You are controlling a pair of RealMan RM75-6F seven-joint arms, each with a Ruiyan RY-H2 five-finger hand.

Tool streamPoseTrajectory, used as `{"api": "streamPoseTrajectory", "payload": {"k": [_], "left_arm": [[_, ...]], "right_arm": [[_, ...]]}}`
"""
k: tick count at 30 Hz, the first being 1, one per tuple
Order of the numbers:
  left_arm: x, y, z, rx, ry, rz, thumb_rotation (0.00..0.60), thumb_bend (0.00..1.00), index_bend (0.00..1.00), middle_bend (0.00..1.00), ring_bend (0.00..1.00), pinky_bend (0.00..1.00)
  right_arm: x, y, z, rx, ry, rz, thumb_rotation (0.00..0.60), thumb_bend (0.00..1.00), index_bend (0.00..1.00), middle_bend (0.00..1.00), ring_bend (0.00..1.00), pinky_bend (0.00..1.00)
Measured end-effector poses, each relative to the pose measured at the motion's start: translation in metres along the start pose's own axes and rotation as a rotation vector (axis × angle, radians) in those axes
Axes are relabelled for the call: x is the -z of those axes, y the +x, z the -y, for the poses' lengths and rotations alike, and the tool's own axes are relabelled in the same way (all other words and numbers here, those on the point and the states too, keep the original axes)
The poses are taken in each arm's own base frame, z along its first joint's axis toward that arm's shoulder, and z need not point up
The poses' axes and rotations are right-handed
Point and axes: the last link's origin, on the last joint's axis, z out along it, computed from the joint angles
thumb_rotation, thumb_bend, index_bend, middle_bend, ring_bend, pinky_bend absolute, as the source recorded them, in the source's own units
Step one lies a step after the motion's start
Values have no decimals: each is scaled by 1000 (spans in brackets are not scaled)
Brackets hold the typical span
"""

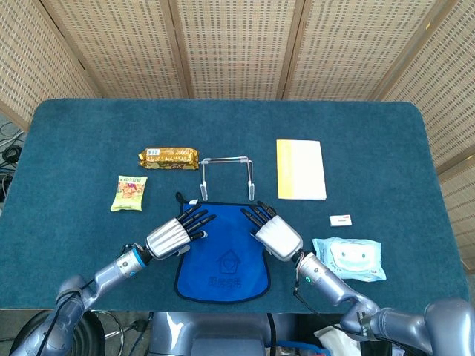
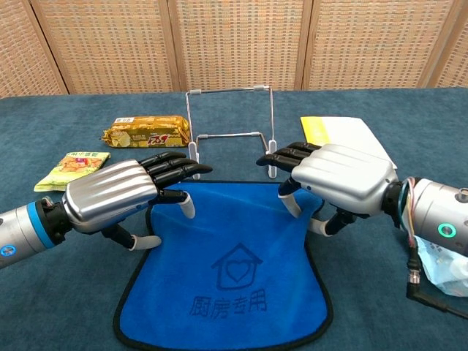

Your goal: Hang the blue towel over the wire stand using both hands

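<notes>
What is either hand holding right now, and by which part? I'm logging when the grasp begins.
The right hand holds the blue towel by its far right corner. The left hand is still open at the far left corner.

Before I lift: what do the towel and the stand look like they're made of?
Towel: soft cloth, probably microfibre or terry. It has a matte blue nap, a dark stitched border and a printed house logo, and it lies limp and flat.
Stand: thin bent metal wire, shiny silver, likely chromed or plain steel. Its feet have pale tips, possibly plastic caps.
</notes>
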Motion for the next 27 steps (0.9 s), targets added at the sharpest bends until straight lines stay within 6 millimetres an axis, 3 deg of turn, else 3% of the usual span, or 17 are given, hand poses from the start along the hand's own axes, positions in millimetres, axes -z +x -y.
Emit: {"api": "streamPoseTrajectory", "payload": {"k": [14,20,27], "left_arm": [[-2,-4,-4,8,1,11,600,423,530,0,0,0],[-2,-2,-4,18,11,-2,600,438,671,0,0,0],[-2,3,1,30,36,-38,600,438,694,0,0,0]], "right_arm": [[2,0,0,2,0,1,600,517,684,58,0,54],[2,2,-1,-2,-1,-5,600,517,684,58,0,54],[3,11,-3,-20,-6,-34,600,517,684,58,0,54]]}}
